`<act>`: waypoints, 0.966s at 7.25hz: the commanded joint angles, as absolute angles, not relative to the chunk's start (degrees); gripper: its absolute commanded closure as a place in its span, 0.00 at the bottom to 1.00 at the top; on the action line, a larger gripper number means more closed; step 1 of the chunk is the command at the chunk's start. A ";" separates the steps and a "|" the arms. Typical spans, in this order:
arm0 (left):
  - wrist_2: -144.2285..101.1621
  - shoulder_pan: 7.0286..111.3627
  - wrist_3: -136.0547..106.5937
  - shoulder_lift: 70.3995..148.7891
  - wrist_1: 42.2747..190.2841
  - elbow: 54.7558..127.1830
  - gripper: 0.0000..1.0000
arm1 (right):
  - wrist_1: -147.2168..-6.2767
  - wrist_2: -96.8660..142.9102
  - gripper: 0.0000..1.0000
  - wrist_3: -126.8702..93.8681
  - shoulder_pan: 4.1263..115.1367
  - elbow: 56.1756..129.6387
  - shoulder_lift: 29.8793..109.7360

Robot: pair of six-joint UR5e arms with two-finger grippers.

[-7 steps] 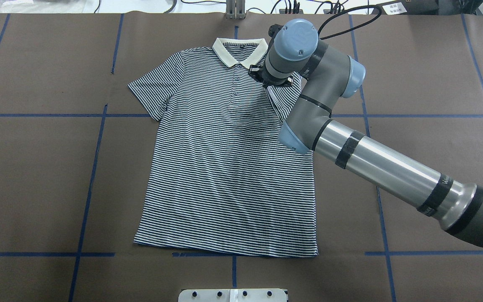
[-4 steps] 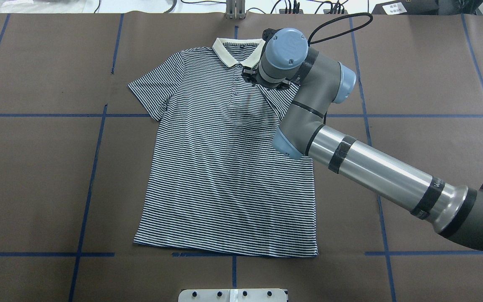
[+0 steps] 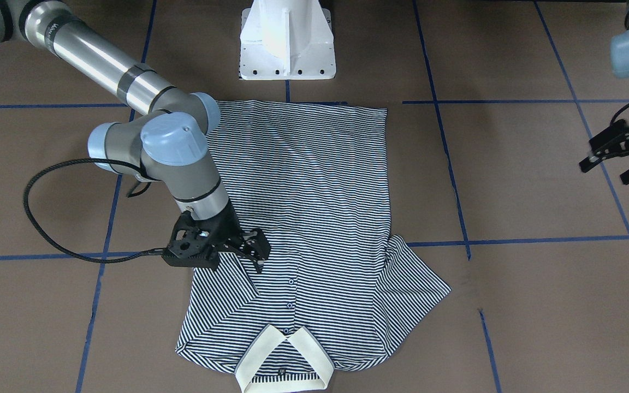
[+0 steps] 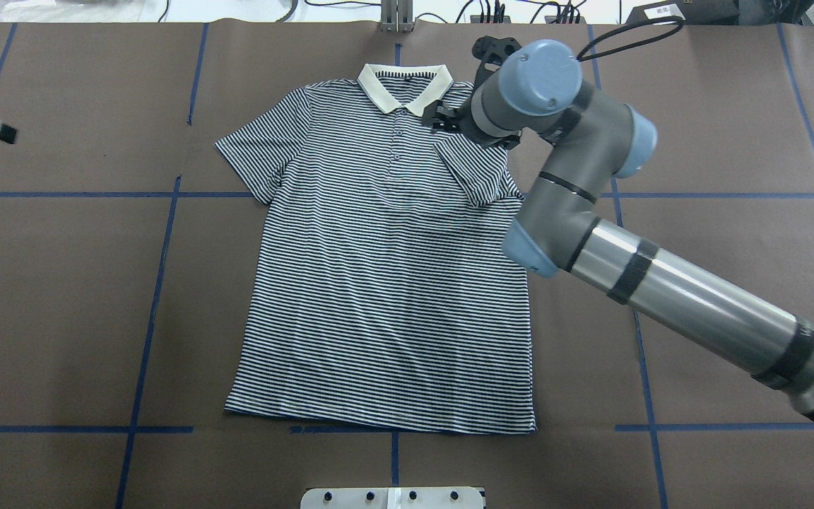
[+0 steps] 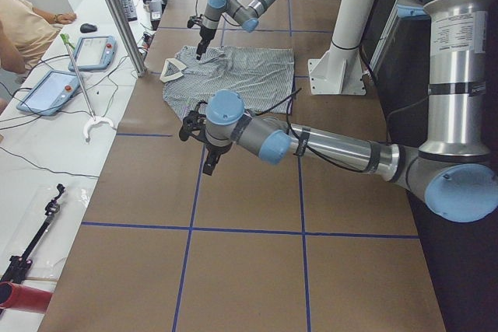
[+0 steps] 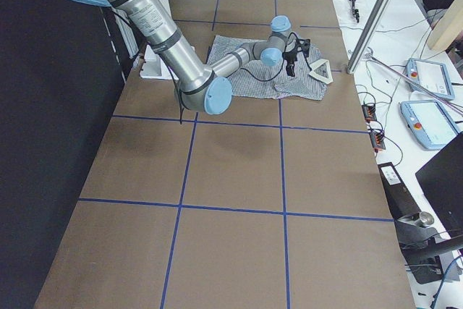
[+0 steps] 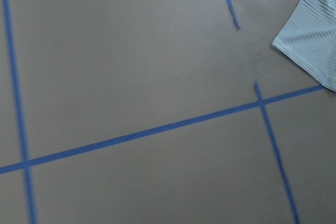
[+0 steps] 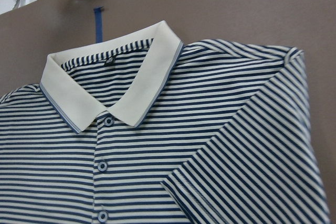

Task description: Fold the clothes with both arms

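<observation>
One polo shirt [image 4: 379, 283], one sleeve [image 4: 478, 170] folded in, two arms, right arm [image 4: 661, 290] jaws and left arm [image 5: 334, 144] jaws spread

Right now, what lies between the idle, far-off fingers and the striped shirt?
Nothing but bare brown table crossed by blue tape, between left fingers and shirt; the front-facing view shows it.

Our right arm [image 4: 668, 300] stretches from the table's [image 4: 61, 297] right edge toward its far edge, wrist bent down, right gripper [image 3: 259, 255] low with jaws parted. Our left gripper [image 3: 609, 169] hovers by the left edge, fingers spread wide.
</observation>
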State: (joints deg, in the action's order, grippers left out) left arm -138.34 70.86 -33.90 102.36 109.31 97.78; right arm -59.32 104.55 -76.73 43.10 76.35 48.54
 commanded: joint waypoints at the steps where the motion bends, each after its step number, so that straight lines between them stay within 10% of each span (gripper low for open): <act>1: -127.40 61.03 -50.05 116.30 109.77 88.74 0.05 | -58.63 115.69 0.00 -75.77 49.62 88.12 60.16; 3: -119.66 57.13 -57.07 128.02 124.89 66.10 0.13 | -58.71 119.09 0.00 -75.15 51.42 94.45 66.33; 7: -114.61 55.12 -58.18 133.51 126.74 55.55 0.29 | -58.71 118.83 0.00 -75.15 51.33 95.18 67.24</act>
